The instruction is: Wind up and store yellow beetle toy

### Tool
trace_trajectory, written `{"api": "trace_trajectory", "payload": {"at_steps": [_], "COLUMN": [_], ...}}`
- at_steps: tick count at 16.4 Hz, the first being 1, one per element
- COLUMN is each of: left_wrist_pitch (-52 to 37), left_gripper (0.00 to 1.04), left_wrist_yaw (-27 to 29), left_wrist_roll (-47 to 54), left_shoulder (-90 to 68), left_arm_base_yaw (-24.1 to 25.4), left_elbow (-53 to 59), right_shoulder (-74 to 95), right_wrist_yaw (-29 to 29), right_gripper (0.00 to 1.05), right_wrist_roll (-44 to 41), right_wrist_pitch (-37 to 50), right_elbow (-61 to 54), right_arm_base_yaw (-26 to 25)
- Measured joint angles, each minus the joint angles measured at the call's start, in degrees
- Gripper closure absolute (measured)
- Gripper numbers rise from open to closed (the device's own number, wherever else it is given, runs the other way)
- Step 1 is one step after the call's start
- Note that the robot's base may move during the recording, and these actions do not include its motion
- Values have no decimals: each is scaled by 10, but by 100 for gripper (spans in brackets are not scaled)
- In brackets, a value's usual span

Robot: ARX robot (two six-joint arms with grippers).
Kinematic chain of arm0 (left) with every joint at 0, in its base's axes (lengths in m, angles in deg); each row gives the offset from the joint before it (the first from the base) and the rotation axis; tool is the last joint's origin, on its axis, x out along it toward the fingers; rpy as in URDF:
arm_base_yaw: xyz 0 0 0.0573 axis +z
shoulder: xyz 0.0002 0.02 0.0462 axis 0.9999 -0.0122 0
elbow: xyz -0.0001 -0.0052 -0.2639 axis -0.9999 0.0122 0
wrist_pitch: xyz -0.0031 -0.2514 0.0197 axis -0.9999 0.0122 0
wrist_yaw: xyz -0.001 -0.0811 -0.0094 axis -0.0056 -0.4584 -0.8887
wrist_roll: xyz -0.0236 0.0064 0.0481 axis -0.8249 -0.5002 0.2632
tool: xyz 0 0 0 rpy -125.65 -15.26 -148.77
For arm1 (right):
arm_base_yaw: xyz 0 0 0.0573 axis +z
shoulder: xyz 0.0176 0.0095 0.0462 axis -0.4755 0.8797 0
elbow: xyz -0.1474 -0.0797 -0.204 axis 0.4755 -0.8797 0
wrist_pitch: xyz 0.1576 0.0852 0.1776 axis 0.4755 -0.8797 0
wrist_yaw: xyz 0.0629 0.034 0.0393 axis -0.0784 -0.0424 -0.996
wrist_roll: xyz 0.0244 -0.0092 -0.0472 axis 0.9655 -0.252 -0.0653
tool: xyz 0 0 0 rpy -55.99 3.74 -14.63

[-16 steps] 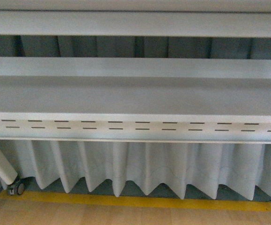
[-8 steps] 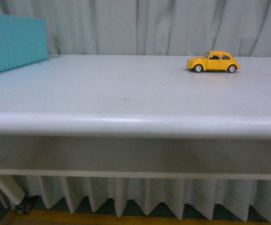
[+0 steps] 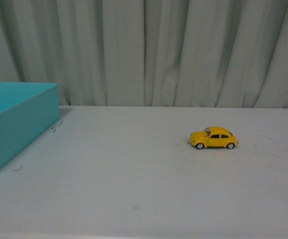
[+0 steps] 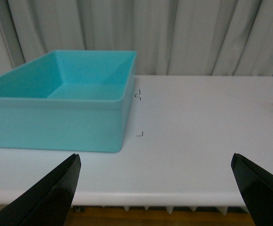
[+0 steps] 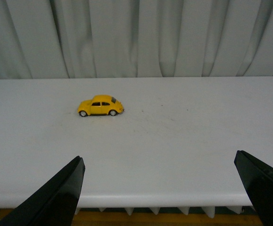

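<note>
Yellow beetle toy [image 3: 213, 138] stands untouched on the table [image 3: 134, 189], three o'clock of the bin [image 3: 14, 124]. Left gripper [image 4: 153, 162] and right gripper [image 5: 159, 160] — jaws wide, well short. Risk: free wheels — a glancing finger rolls it away.

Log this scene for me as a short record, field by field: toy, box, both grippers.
toy: yellow, on its wheels on the table, right of centre
box: teal, open top, at the table's left, nothing seen inside
left gripper: open, empty, faces the box
right gripper: open, empty, faces the toy
backdrop: grey curtain
</note>
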Motion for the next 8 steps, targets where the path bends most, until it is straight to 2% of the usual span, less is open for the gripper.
{"api": "trace_trajectory", "payload": {"at_steps": [8], "left_wrist_pitch": [-2], "left_gripper": [7], "left_wrist_yaw": [0], "left_wrist_roll": [0], "left_shoulder": [0], "left_arm_base_yaw": [0], "left_elbow": [0], "right_shoulder": [0], "right_wrist_yaw": [0], "right_gripper": [7], "right_wrist_roll": [1], "right_wrist_pitch": [1], "right_elbow": [0], "right_arm_base_yaw": [0]}}
